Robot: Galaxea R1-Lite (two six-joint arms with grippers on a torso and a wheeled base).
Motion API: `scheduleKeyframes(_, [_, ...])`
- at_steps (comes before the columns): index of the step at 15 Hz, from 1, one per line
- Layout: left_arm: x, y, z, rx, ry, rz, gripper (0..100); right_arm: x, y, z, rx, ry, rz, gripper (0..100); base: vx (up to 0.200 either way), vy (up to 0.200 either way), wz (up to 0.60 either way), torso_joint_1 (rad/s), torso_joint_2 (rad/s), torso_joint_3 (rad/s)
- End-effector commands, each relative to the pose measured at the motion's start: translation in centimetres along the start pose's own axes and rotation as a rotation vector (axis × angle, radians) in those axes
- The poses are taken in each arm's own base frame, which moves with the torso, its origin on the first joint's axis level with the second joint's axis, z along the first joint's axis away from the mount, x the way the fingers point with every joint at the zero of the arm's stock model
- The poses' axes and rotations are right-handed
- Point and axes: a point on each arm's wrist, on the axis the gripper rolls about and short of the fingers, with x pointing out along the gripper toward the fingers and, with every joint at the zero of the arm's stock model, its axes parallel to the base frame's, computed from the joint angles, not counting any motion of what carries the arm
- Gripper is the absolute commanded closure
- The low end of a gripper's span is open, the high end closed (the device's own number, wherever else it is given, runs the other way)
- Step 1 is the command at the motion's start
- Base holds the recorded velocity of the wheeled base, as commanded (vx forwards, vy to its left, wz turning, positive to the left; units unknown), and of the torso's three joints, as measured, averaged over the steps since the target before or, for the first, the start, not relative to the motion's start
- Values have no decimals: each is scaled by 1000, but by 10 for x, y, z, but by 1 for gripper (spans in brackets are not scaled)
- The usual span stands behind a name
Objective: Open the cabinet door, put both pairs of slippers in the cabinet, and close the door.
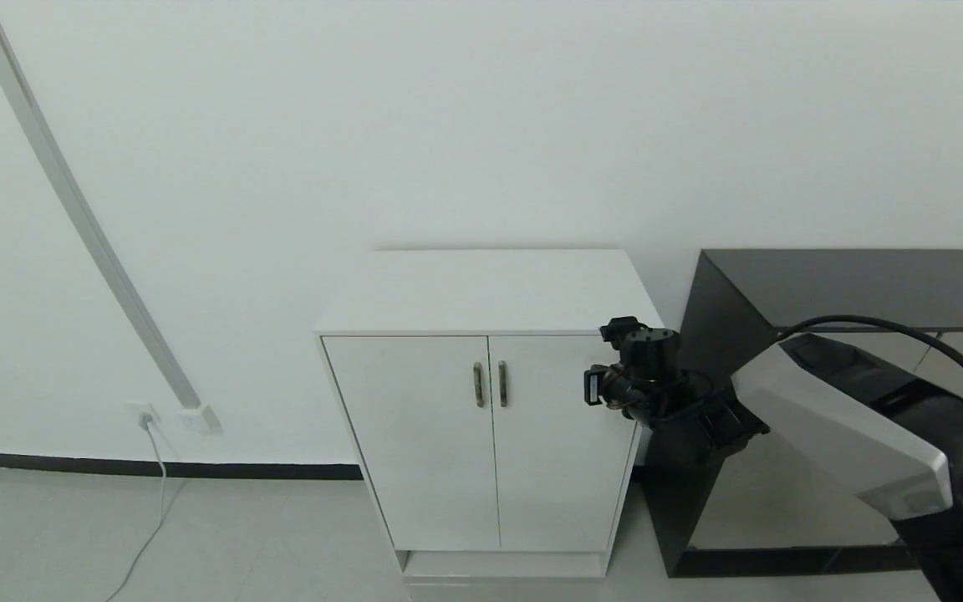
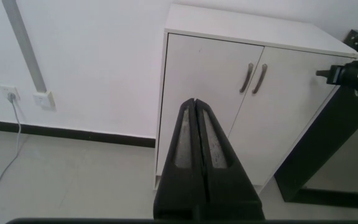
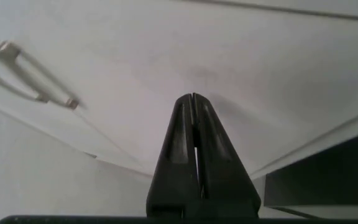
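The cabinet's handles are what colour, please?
The handles are dull brownish-grey metal, seen best in the head view.

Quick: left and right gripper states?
Left gripper: closed, holding nothing.
Right gripper: closed, holding nothing, close to the door.
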Motion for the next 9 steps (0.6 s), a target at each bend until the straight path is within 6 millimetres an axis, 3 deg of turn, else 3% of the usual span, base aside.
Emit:
scheduleKeyframes(1, [0, 0, 0, 0, 0, 0, 100, -39, 2, 23, -1, -28, 14, 100, 0, 0, 0, 0, 0, 0])
scheduleKeyframes(2, [0, 0, 0, 0, 0, 0, 100, -43, 2, 24, -1, -28, 14, 100, 0, 0, 0, 0, 0, 0])
scheduleKeyframes(6, [0, 0, 0, 0, 0, 0, 100, -103, -12, 26, -2, -14, -21, 100, 0, 0, 0, 0, 0, 0])
scheduleKeyframes(7, [0, 0, 0, 0, 1, 1, 100, -120, -24, 23, 0, 6, -75, 100, 0, 0, 0, 0, 0, 0])
scheduleKeyframes(9, [0, 0, 0, 0, 0, 0, 100, -137, -38, 20, 6, 12, -121, 100, 0, 0, 0, 0, 0, 0])
